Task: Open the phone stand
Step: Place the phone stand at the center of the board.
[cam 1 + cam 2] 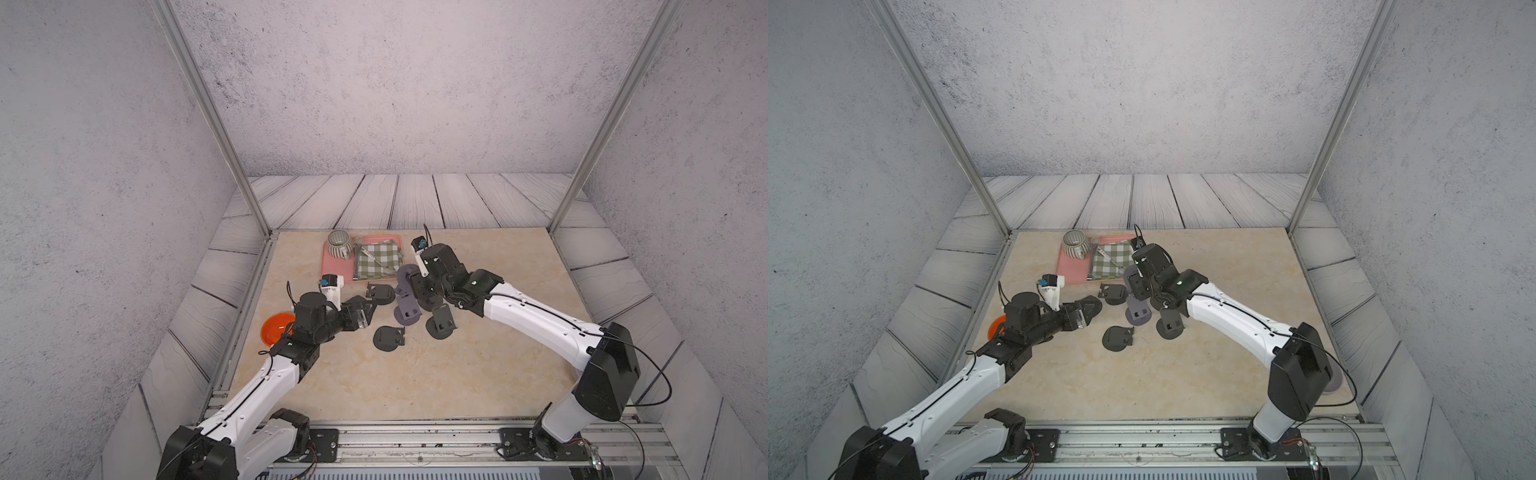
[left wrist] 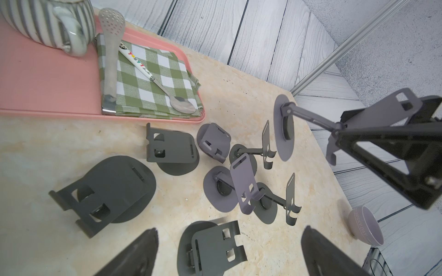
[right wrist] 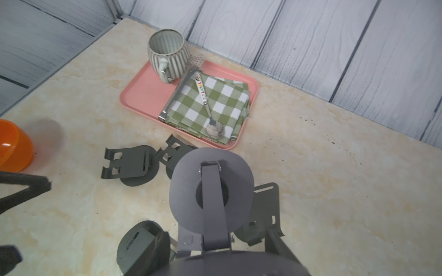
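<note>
Fingers on the left arm are spread wide and empty, well above the surface, with one folded dark stand lying below the gap between them and more dark stands just beyond. Farther out, the right fingers are partly closed on the slotted plate of the purple phone stand, holding it unfolded above the others, its hinged arm and round base reaching out past them toward the pink tray at the back.
</note>
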